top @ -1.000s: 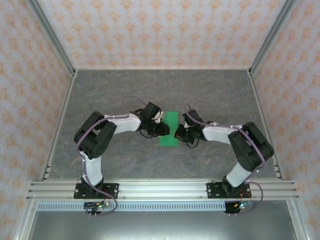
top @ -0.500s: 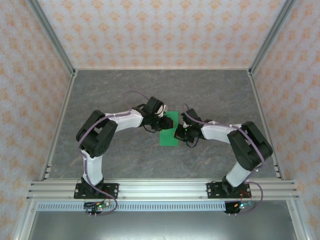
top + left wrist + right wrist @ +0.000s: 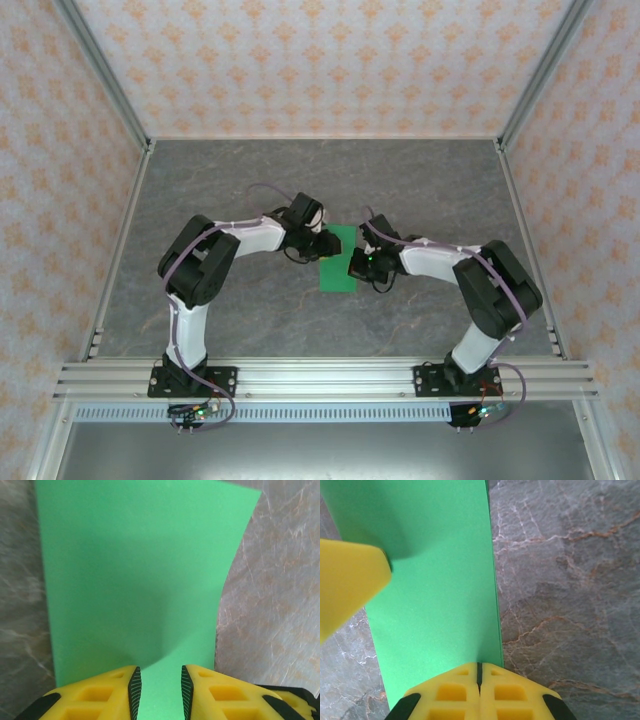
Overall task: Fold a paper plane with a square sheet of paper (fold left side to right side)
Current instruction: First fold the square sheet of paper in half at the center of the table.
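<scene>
A: So, where is the square sheet of paper [image 3: 338, 262]?
B: Middle of the table [image 3: 430, 190], a narrow green strip between the 2 arms, with bare grey surface all round (walls well apart).
A: Jaws?
B: The left gripper [image 3: 161, 677] stands part-way apart over the left edge, green showing in the gap. The right gripper [image 3: 479, 666] is closed tight, tips at the right edge.
</scene>
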